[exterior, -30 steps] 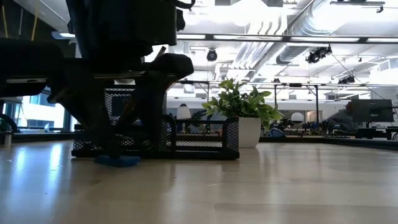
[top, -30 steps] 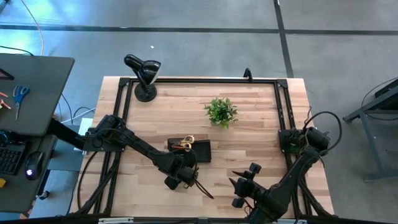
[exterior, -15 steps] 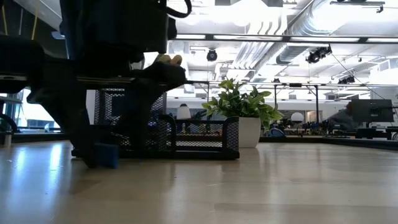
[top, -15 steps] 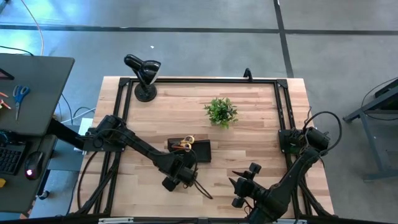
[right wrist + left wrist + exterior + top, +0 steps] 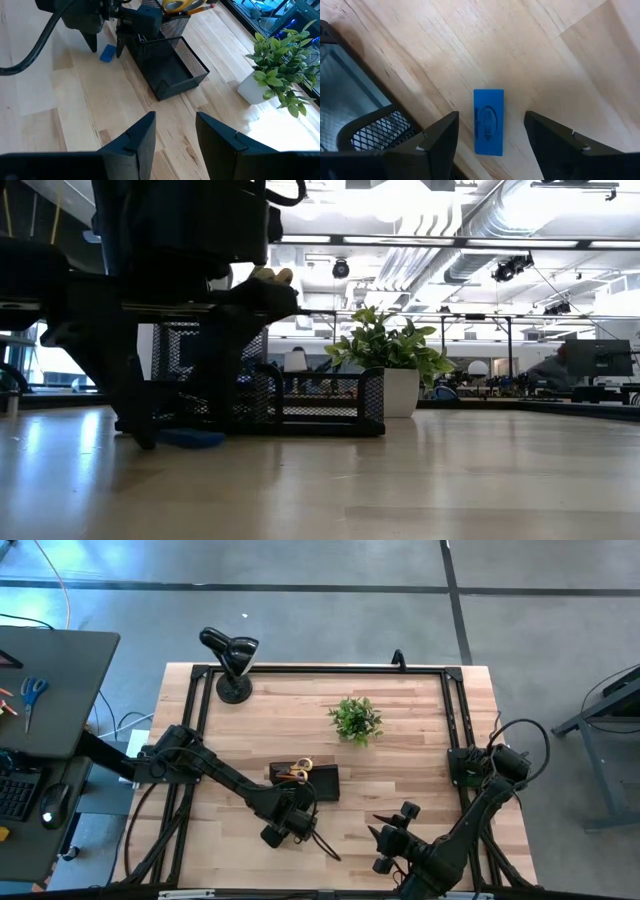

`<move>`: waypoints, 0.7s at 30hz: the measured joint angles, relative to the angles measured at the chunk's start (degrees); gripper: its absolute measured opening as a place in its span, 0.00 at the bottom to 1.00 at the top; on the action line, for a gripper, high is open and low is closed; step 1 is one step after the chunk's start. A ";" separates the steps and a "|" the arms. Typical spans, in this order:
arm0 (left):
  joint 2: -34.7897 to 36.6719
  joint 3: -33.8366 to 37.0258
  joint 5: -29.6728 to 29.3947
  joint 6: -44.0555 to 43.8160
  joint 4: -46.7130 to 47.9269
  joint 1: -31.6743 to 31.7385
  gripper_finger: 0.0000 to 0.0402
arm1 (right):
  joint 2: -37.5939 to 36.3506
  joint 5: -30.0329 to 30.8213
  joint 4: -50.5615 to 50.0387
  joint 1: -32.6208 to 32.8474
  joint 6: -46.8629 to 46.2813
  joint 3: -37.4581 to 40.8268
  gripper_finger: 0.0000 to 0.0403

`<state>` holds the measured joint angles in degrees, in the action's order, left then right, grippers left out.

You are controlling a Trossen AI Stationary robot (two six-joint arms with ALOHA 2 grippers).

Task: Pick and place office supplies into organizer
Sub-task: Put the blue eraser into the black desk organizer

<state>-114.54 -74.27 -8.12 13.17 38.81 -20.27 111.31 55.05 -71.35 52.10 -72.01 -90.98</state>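
A small blue eraser (image 5: 488,122) lies flat on the wooden table just near-side of the black mesh organizer (image 5: 305,781). My left gripper (image 5: 491,116) is open and points down over the eraser, one finger on each side with a gap at both; it touches nothing. It also shows in the high view (image 5: 283,830). Yellow-handled scissors (image 5: 297,770) and an orange pencil (image 5: 200,8) stand in the organizer. A thin dark cable hangs from the left gripper. My right gripper (image 5: 175,137) is open and empty, near the front edge (image 5: 388,832).
A green potted plant (image 5: 355,720) stands at the far middle of the table and a black gooseneck lamp (image 5: 230,665) at the far left corner. A side desk (image 5: 45,690) with blue-handled scissors stands left of the table.
Half a second ago the blue eraser stood up on its edge between my left gripper's fingers; now it lies flat on the table again. My left gripper has shifted slightly toward the table's left edge.
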 joint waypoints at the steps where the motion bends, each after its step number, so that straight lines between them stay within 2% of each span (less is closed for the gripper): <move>1: 0.00 -0.01 -0.47 0.04 0.10 0.00 0.55 | 0.00 0.00 0.00 0.00 0.00 0.00 0.33; 7: 1.67 -0.47 -5.08 0.67 3.19 0.04 0.55 | 0.00 0.02 0.00 0.00 0.24 0.00 0.33; 12: 2.58 -1.31 -8.27 0.47 0.89 0.02 0.55 | 0.00 0.16 0.00 -0.09 0.24 0.00 0.33; 21: 1.92 1.71 -5.73 1.49 -1.83 0.02 0.55 | 0.00 0.20 0.09 -0.09 0.36 0.00 0.33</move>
<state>-112.62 -72.56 -13.85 14.66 36.98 -20.25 111.31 55.24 -71.26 52.01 -71.65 -90.98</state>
